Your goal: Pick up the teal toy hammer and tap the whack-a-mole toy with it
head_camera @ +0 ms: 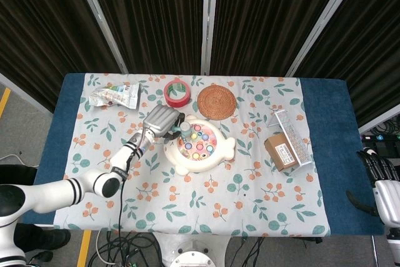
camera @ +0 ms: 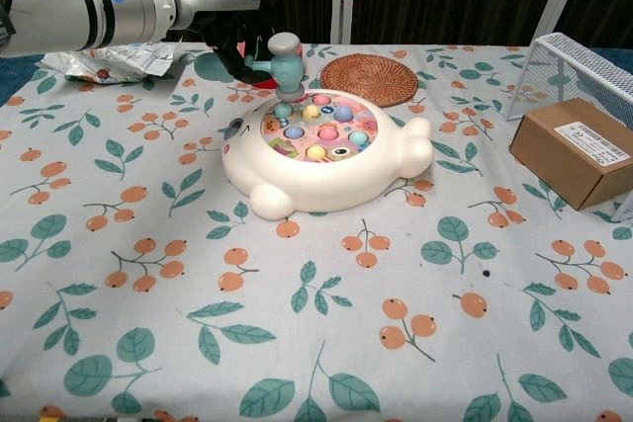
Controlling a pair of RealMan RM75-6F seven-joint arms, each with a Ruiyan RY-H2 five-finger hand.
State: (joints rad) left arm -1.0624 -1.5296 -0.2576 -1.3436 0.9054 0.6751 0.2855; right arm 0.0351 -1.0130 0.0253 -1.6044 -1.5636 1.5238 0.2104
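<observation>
A red tape roll lies just beyond the fingers, with a round woven coaster beside it, further from them. A crumpled snack packet sits off to the fingers' other side. Well apart from the fingers stand a brown cardboard box and, touching it, a wire mesh basket.

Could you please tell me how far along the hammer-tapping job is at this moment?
Done: the teal toy hammer is picked up, gripped by the left hand. In hand: its head hangs just above the whack-a-mole toy, over the pegs at the far left edge; contact can't be confirmed. Left: the tap itself. The right hand rests idle off the table.
</observation>
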